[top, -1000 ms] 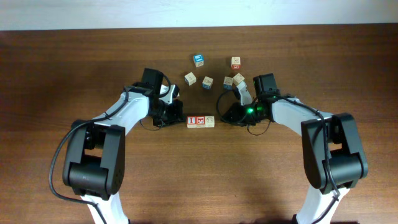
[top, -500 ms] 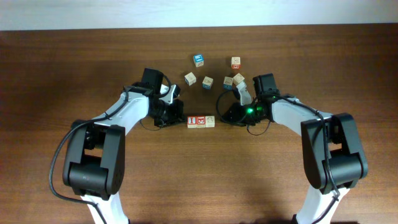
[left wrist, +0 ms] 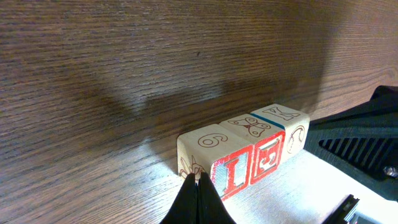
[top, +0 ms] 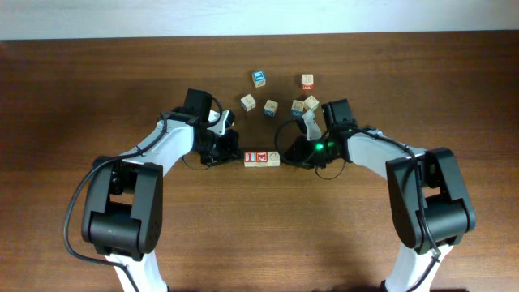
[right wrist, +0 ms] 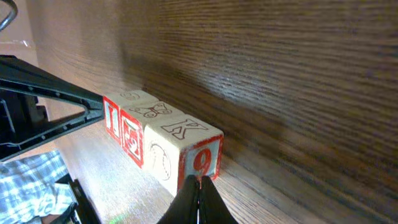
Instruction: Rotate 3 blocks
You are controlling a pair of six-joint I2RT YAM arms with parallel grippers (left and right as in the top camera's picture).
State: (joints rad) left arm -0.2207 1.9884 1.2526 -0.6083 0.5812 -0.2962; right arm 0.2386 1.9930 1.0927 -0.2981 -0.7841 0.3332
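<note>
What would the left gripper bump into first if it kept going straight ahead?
The end block of the three-block row, the one with a red I on its side. The shut left gripper points at its near corner and may be touching it; I can't tell for sure.

Robot bench, lab-like setting.
A left arm and a right arm, black and white, reach in over a bare, dark wood-grain table. Small printed blocks sit at the table's middle, and a plain pale strip runs beyond its far edge.
</note>
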